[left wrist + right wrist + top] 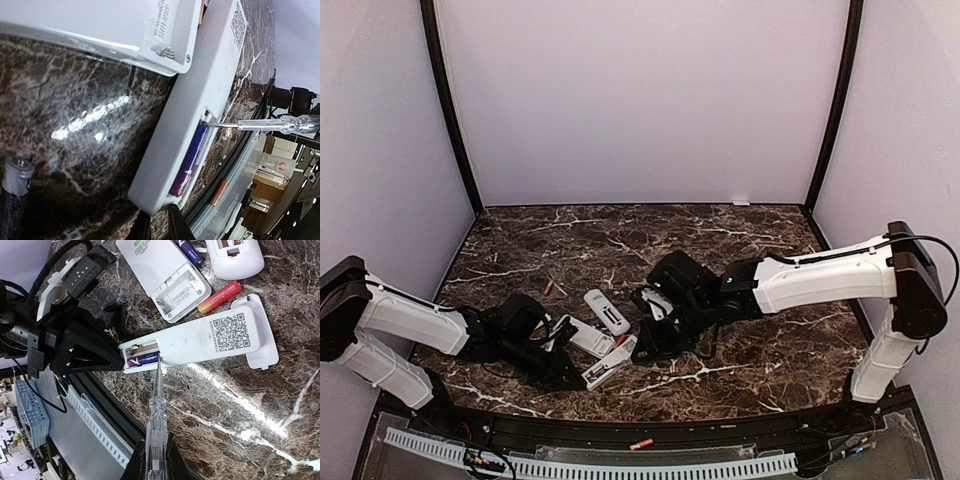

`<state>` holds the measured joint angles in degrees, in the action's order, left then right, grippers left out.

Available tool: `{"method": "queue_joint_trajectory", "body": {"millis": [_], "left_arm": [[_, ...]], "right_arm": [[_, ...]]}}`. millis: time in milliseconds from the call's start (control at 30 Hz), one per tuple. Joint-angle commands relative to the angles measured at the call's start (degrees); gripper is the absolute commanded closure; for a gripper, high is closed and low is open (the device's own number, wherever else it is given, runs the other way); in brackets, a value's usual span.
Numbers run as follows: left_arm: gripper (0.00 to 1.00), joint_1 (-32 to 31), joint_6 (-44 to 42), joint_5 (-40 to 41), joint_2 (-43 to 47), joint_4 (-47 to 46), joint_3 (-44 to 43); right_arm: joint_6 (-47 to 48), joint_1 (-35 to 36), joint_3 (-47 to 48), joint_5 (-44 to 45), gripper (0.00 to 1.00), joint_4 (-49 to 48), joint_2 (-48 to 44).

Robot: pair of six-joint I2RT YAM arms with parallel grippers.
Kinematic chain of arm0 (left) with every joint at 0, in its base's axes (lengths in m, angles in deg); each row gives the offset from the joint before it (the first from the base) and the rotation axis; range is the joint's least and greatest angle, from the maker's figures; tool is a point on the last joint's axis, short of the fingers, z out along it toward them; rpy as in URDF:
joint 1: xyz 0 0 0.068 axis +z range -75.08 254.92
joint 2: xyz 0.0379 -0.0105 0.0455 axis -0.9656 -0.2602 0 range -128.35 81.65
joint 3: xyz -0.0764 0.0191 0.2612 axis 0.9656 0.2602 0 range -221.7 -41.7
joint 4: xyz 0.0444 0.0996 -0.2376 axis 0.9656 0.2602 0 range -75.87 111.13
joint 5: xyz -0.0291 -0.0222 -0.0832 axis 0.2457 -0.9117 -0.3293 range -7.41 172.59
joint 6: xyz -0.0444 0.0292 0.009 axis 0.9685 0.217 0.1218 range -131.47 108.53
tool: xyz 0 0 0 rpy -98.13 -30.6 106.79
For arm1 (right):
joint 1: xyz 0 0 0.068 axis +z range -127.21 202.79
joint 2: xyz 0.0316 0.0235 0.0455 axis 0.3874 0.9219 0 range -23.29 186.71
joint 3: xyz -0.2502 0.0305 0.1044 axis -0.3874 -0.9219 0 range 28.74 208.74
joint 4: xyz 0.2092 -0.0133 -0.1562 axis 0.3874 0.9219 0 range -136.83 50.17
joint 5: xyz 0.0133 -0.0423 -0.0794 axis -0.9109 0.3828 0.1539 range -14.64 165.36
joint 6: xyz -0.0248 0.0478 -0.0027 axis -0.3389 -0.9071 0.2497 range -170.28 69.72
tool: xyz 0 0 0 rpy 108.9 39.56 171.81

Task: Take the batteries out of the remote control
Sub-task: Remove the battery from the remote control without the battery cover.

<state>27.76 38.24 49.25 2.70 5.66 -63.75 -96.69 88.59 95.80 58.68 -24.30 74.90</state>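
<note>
A white remote control lies back up with its battery bay open at one end. One bluish-purple battery sits in the bay, also seen as the purple battery in the left wrist view. My left gripper is shut on that end of the remote. My right gripper is shut on a clear-handled screwdriver, whose tip touches the bay's edge beside the battery. Loose on the table lie a red-orange battery, a purple battery and a dark battery.
A loose white cover lies against the held remote. A second remote with an empty open bay and a third remote lie just behind. An orange battery lies farther left. Another orange battery rests in the tray below the table's front edge.
</note>
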Motion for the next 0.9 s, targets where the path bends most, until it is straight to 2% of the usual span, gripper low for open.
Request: {"method": "queue_joint_trajectory", "body": {"millis": [0, 233, 600, 867], "left_arm": [[0.87, 0.0, -0.7, 1.7, -0.8, 1.2, 0.3], [0.87, 0.0, -0.7, 1.9, -1.0, 1.1, 0.3], [0.88, 0.0, -0.6, 1.9, -1.4, 1.0, 0.4], [0.88, 0.1, -0.6, 2.1, -1.2, 1.0, 0.4]], "right_arm": [[-3.2, -1.0, -4.2, -8.9, 1.0, -11.2, -0.7], [-4.6, -1.5, -6.4, -15.7, 1.0, -19.5, -0.8], [-8.2, -2.1, -9.6, -21.3, 1.0, -29.3, -3.1], [-7.9, -2.5, -10.5, -19.0, 1.0, -27.2, -3.6]]}}
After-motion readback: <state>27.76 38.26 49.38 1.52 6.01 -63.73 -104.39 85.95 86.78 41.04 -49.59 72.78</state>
